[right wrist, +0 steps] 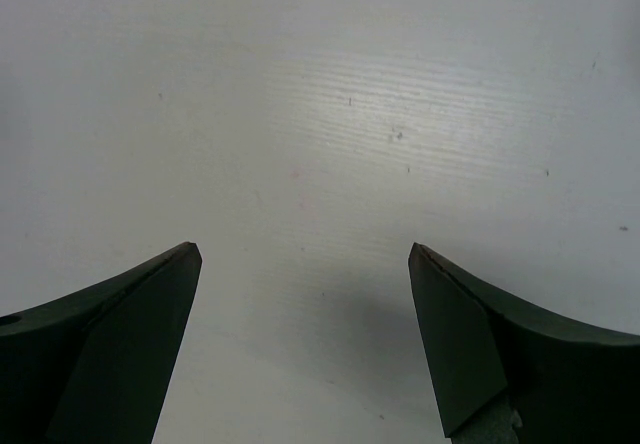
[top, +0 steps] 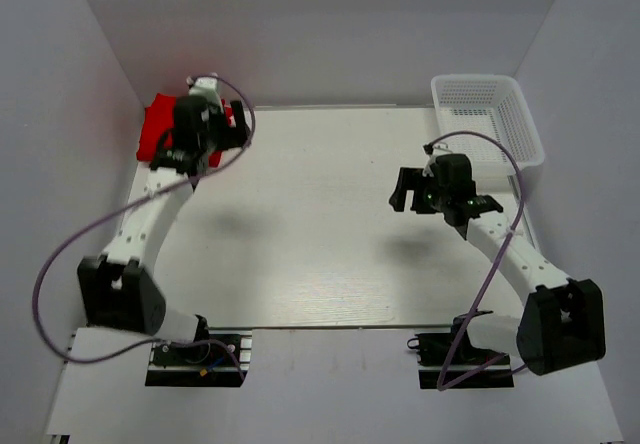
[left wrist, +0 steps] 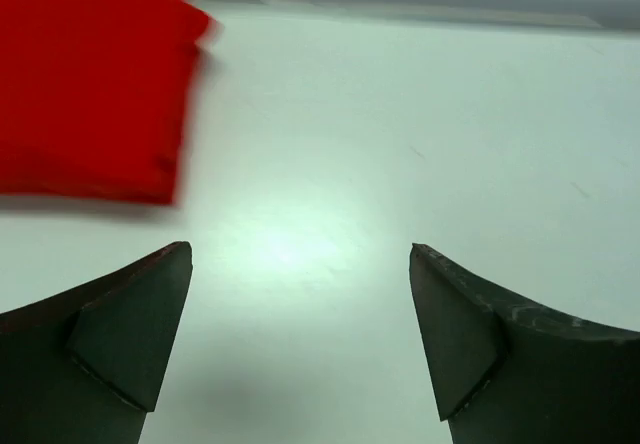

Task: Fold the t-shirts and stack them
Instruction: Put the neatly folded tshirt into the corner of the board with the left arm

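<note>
Shows folded red t-shirts (top: 155,132) lying across the desk (top: 320,244) from the white mesh basket (top: 476,79), with left end effector (left wrist: 300,254) and right end effector (right wrist: 305,249) both spread wide.

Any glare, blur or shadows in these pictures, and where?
Left wrist view: glare patch on the table, red shirt slightly blurred at its edges. Right wrist view: broad sheen on the table. Top view: evenly lit, faint shadows on the table.

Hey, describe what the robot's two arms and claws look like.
The left arm and right arm have white links with bulky black joints, each trailed by a looping purple cable. The left claw and right claw each have two dark, wedge-shaped fingers tapering to points.
</note>
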Tool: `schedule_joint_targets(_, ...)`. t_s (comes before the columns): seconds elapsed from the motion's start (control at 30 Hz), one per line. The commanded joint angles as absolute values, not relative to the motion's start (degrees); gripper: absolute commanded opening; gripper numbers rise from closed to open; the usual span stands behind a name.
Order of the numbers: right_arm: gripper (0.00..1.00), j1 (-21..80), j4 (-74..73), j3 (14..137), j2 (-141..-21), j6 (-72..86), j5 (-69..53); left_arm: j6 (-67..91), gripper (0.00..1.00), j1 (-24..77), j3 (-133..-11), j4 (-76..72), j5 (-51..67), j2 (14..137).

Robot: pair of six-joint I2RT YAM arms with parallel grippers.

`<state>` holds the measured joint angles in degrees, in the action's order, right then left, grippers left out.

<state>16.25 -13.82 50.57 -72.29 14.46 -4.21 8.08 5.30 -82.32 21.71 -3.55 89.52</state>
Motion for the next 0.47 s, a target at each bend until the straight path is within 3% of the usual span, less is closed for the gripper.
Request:
schedule_joint_targets(0.0, 0.90, 16.3, -14.0, 45.2, -67.1, 15.9, -2.2, 16.0, 1.00, 10.6, -67.4, 14.6, -1.0, 76.3)
schedule_joint_targets(0.17, 0.90, 16.3, -11.3, 38.0, -58.8, 17.3, -1.7, 22.9, 1.00, 22.1, -49.4, 13.7, -3.1, 64.1)
schedule_joint_targets(0.43, 0.90, 16.4, -8.9, 33.1, -54.1, 16.2, -3.5, 24.5, 1.00, 27.9, -51.1, 20.9, -9.8, 65.7)
